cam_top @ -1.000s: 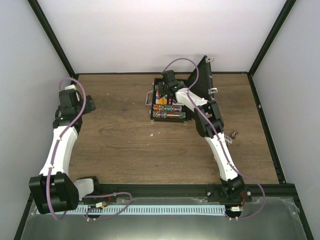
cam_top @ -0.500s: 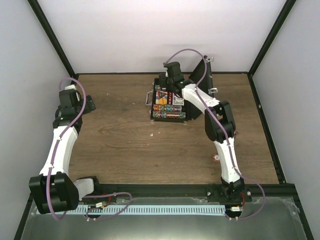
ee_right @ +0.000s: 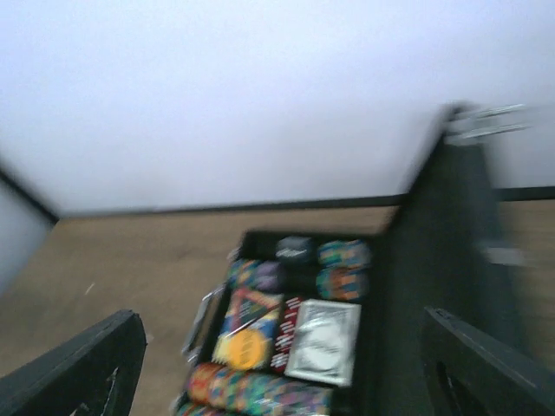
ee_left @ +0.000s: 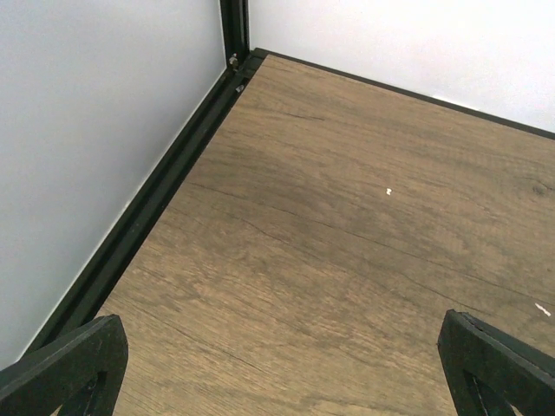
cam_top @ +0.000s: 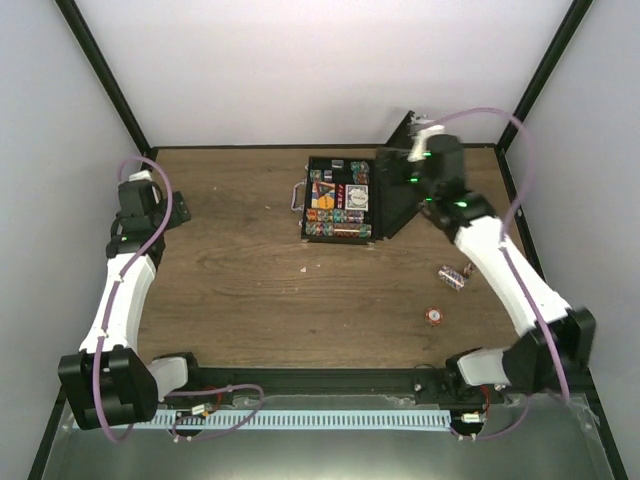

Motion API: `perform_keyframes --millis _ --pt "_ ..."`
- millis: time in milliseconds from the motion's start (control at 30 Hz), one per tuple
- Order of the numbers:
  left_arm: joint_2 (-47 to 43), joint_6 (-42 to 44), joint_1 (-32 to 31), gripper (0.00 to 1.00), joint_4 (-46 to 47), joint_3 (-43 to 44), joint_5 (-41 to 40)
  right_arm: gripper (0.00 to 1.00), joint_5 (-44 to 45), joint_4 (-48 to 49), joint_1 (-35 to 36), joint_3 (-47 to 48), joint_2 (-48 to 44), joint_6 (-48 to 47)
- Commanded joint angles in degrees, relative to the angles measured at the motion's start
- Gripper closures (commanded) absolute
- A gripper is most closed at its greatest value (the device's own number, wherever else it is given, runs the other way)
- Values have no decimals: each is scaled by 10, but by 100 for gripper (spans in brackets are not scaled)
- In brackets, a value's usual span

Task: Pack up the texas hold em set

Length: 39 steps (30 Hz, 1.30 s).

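The black briefcase [cam_top: 338, 200] lies open at the back of the table, its lid [cam_top: 400, 195] standing up on the right. Its tray holds rows of multicoloured chips [cam_top: 338, 228] and card decks [cam_top: 322, 193]. My right gripper [cam_top: 400, 165] hovers beside the top of the lid, open and empty. The blurred right wrist view looks down on the chips [ee_right: 260, 390], a colourful deck [ee_right: 247, 325], a silver deck [ee_right: 325, 342] and the lid [ee_right: 451, 260], with my right gripper [ee_right: 279, 325] spread wide. My left gripper [cam_top: 165, 212] stays far left, and in its wrist view my left gripper [ee_left: 282, 347] is open over bare wood.
Three small loose chip stacks lie on the table right of centre, two [cam_top: 452, 275] nearer the case and one [cam_top: 435, 316] closer to the front. White walls with black frame rails [ee_left: 156, 199] bound the table on the left, back and right.
My right gripper has pulled out of the case tray, moving right and up to the lid, and its jaws have opened. The right elbow swung right. The left arm has not moved.
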Motion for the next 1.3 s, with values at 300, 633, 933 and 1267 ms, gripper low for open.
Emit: perform_keyframes --millis 300,633,933,1267 --pt "-8 0 0 0 11 -6 8 0 28 -180 -341 -196 -207 208" --pt "0 3 -7 0 6 -3 0 0 -51 -225 -375 -309 -147 292" --pt "12 5 -22 0 3 -2 -6 0 -8 -194 -375 -346 -100 276" --pt "19 6 -26 0 2 -2 -9 28 17 -115 -375 -337 -32 218"
